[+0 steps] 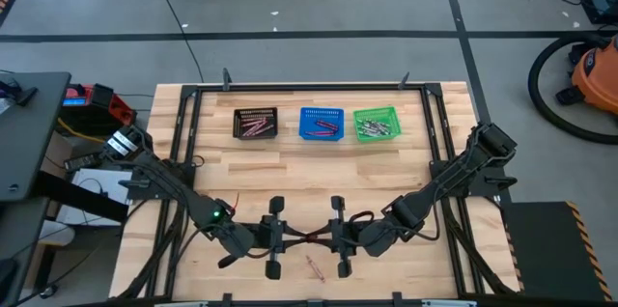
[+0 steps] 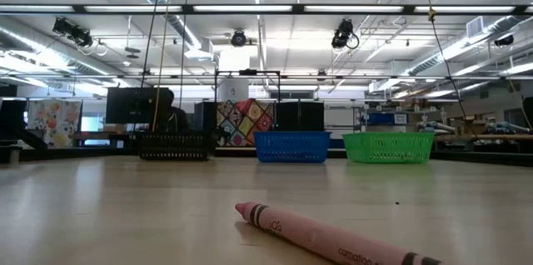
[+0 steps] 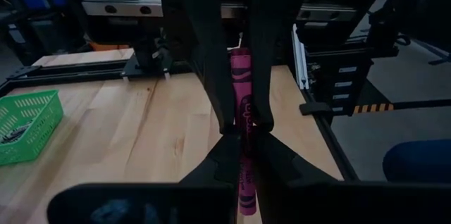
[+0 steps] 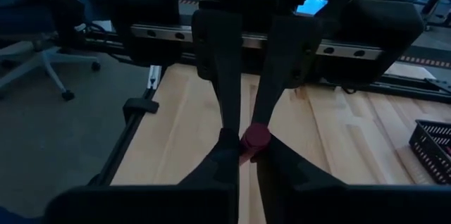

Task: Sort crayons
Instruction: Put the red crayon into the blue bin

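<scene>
Handover step: both tools meet at bottom centre of the high view, a magenta crayon [image 3: 242, 122] spanning between them. Left tool [image 1: 273, 239] is clenched on it; right tool [image 1: 338, 237] is shut on the other end, grip looks made. Next: left lets go, right carries it to a basket [image 1: 321, 123] at upper centre. Both arms stretch low, angled inward. Another crayon [image 1: 314, 266] lies on the surface [image 1: 290, 177] just below them.

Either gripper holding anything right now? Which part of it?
Yes: one magenta crayon spans both. Left gripper pinches it partway along its length; right gripper holds its other end.
</scene>
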Available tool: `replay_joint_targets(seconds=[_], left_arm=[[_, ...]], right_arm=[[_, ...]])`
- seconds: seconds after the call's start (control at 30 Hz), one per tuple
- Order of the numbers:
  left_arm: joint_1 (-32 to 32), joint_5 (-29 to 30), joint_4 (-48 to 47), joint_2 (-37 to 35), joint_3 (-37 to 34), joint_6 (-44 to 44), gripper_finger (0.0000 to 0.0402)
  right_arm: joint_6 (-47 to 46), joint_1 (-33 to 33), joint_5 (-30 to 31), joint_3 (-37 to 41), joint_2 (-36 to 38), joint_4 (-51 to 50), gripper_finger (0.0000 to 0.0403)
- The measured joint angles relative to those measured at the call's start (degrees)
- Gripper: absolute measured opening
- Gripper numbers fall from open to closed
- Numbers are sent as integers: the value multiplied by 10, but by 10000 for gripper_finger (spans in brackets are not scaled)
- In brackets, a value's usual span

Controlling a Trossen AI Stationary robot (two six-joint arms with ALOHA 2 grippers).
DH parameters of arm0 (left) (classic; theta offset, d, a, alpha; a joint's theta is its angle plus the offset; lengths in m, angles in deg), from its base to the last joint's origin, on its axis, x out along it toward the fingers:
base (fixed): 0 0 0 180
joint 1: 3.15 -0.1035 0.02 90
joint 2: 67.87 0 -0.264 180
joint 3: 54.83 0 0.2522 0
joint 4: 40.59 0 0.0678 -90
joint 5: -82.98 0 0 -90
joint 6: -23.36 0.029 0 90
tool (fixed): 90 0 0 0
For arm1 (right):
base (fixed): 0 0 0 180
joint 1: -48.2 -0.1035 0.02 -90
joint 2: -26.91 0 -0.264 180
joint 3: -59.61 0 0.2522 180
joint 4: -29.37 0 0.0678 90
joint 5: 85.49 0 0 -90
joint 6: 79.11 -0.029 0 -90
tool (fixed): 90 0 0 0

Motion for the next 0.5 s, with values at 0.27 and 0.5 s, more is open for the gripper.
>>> replay_joint_targets(seconds=[0.27,0.5], left_arm=[[-1,3,-4,0,0,17,68],[3,60,-40,-17,0,46,109]], right_arm=[[-3,0,12,0,0,-1,36],[-3,11,40,-2,0,-24,36]])
